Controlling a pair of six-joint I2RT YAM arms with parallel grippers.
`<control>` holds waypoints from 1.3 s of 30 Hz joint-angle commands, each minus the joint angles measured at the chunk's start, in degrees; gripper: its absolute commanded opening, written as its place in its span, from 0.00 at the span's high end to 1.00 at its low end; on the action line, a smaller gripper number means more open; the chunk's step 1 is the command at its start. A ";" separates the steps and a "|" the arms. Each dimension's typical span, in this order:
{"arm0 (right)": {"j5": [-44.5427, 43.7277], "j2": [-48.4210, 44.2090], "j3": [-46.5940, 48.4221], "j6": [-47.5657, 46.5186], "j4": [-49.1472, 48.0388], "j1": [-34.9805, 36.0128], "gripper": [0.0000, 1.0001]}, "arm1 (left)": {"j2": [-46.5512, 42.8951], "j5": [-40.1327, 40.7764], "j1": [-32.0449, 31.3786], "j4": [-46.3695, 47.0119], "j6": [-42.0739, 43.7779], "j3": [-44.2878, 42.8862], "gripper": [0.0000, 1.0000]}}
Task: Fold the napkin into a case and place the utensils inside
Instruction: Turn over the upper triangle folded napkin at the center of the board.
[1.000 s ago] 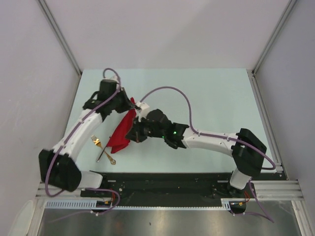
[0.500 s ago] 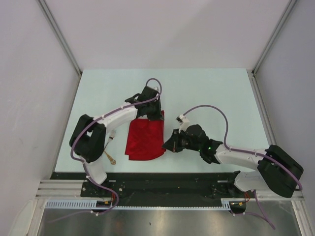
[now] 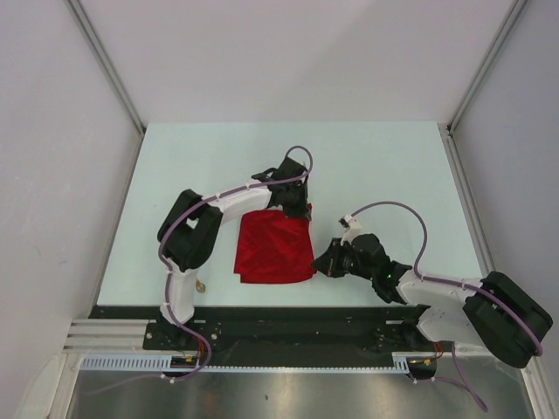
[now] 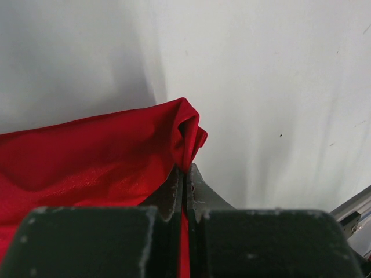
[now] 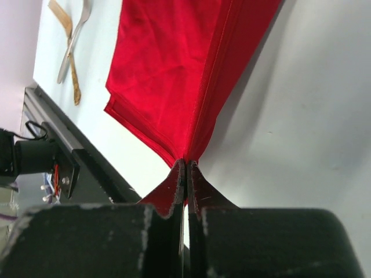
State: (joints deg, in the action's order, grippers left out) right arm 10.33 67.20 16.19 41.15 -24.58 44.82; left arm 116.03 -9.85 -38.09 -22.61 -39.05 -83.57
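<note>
The red napkin [image 3: 275, 247] lies spread on the pale table, roughly rectangular. My left gripper [image 3: 301, 212] is shut on its far right corner; in the left wrist view the cloth [image 4: 104, 156] bunches into the closed jaws of that gripper [image 4: 185, 169]. My right gripper [image 3: 321, 262] is shut on the near right corner; in the right wrist view the napkin [image 5: 179, 63] fans out from the gripper [image 5: 186, 163]. A gold and a silver utensil lie on the table beyond the napkin's left edge. In the top view only one gold end [image 3: 201, 285] shows, beside the left arm.
The black rail [image 3: 288, 323] with the arm bases runs along the near table edge. White walls and metal posts [image 3: 109, 65] enclose the table. The left arm's links [image 3: 188, 240] lie over the table left of the napkin.
Both grippers have moved right with the napkin, pulling it from a bunched strip into a flat spread sheet. The left arm now covers most of the utensils.
</note>
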 commanded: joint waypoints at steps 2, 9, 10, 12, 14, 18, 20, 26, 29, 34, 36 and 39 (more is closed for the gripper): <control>6.47 -1.37 -3.79 3.14 5.77 1.41 1.00 | 3.06 9.06 1.70 10.66 0.02 -8.01 1.00; 1.28 -4.18 -4.67 4.91 12.52 1.15 1.00 | 7.02 9.50 -0.06 10.22 -0.59 -11.88 1.00; 0.40 -4.70 -4.58 4.91 13.32 1.15 1.00 | 7.28 9.49 -0.06 10.31 -0.77 -11.97 1.00; -0.39 -4.88 -4.41 4.91 15.51 1.15 1.00 | 8.25 9.15 -0.32 10.92 -1.29 -11.88 1.00; -1.45 -5.06 -4.41 5.00 16.66 1.06 1.00 | 9.04 9.06 -0.67 11.10 -1.73 -12.32 0.99; -2.94 -5.85 -4.50 4.82 19.65 0.97 1.00 | 9.48 8.36 -0.94 11.88 -1.82 -12.32 0.92; -3.82 -6.38 -4.41 4.65 21.14 1.06 1.00 | 9.39 8.00 -1.03 11.98 -1.82 -12.32 0.83; -6.37 -6.99 -3.27 3.42 24.40 0.62 0.96 | 7.64 6.42 -1.11 11.63 -1.03 -12.49 0.50; -6.46 -7.26 -2.48 2.98 27.03 0.10 0.87 | 5.01 4.67 -1.03 9.35 0.11 -12.49 0.42; -8.39 -8.40 -0.10 2.89 33.61 -0.26 0.63 | -5.42 2.73 -0.67 6.27 3.62 -6.20 0.37; -8.83 -9.97 1.03 3.06 35.38 -0.52 0.57 | -9.31 2.47 -0.59 5.57 5.11 -3.11 0.34; -10.32 -11.65 2.79 3.50 40.03 -1.13 0.47 | -16.43 2.11 -0.59 2.93 8.10 3.05 0.27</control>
State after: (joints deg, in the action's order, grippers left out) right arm 3.73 57.36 16.82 45.21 4.45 44.45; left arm 110.78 -6.42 -38.87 -17.23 -35.83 -85.23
